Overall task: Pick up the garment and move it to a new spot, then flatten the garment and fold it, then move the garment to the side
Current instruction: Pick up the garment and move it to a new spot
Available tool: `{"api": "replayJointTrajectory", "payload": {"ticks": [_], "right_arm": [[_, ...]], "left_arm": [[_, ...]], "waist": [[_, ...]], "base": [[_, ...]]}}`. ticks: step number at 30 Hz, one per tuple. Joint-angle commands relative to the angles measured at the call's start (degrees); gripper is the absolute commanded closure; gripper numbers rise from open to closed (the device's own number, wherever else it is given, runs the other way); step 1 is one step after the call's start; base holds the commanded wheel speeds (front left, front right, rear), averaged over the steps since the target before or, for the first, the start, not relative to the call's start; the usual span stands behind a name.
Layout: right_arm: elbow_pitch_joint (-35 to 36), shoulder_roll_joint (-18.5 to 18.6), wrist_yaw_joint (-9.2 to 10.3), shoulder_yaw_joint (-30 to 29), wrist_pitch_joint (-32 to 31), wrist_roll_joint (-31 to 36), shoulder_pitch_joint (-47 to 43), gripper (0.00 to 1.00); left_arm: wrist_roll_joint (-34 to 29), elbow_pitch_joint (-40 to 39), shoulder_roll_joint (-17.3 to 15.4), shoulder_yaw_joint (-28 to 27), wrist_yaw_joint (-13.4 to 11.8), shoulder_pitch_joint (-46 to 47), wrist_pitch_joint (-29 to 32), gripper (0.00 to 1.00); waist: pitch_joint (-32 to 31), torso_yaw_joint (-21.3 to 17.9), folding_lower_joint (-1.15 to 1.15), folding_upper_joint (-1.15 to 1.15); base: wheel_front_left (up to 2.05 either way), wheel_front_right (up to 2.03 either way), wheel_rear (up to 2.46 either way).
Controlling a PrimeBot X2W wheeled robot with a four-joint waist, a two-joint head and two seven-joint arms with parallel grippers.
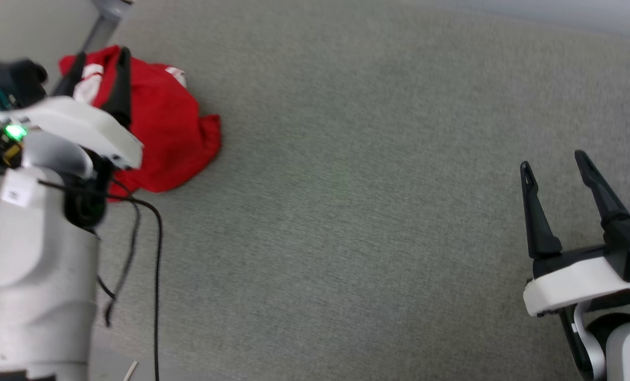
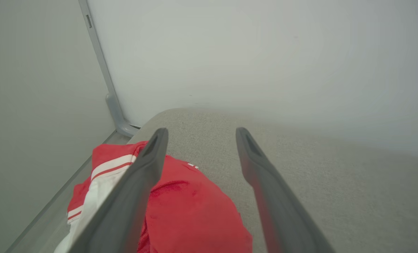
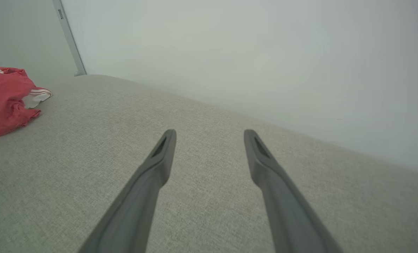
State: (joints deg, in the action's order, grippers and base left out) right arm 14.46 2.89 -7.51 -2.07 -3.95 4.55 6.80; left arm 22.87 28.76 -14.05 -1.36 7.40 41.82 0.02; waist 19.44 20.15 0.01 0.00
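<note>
Grey surface [image 1: 347, 222], garment [image 1: 172, 132] beneath left end effector [image 1: 102, 58]

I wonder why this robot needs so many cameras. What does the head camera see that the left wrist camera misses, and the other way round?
Head camera adds: the right fingers, spread open and holding nothing, and a black cable dangling from the left arm.
Left wrist camera adds: the upright length of the grey post in the corner.
Both share: the crumpled red shirt, the open left fingers over it, and the grey cloth surface it lies on.
</note>
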Motion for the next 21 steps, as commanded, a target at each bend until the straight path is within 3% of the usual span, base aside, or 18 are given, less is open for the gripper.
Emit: {"api": "replayJointTrajectory", "payload": {"ticks": [1,8,13,21], "right_arm": [[0.3,0.0,0.04,0.2,-0.1,0.5,1.2,0.0],[0.8,0.0,0.04,0.1,0.4,0.8,4.0,0.0],[0.7,0.0,0.04,0.1,0.7,0.7,5.1,0.0],[0.0,0.0,0.04,0.2,0.9,0.4,6.5,0.0]], "left_arm": [[0.0,0.6,-1.6,0.6,0.1,2.0,0.7,0.0],[4.3,8.6,-8.0,3.4,0.1,8.8,7.3,0.0],[7.0,15.1,-11.0,4.7,0.1,11.0,12.9,0.0],[11.3,25.0,-11.5,7.5,0.1,11.1,25.3,0.0]], "waist": [[4.0,-2.7,-0.01,0.0],[9.0,-5.6,-0.01,0.0],[11.2,-7.0,-0.01,0.0],[13.1,-7.7,-0.01,0.0]], "base": [[0.0,0.0,0.0],[0.0,0.0,0.0],[0.0,0.0,0.0],[0.0,0.0,0.0]]}}
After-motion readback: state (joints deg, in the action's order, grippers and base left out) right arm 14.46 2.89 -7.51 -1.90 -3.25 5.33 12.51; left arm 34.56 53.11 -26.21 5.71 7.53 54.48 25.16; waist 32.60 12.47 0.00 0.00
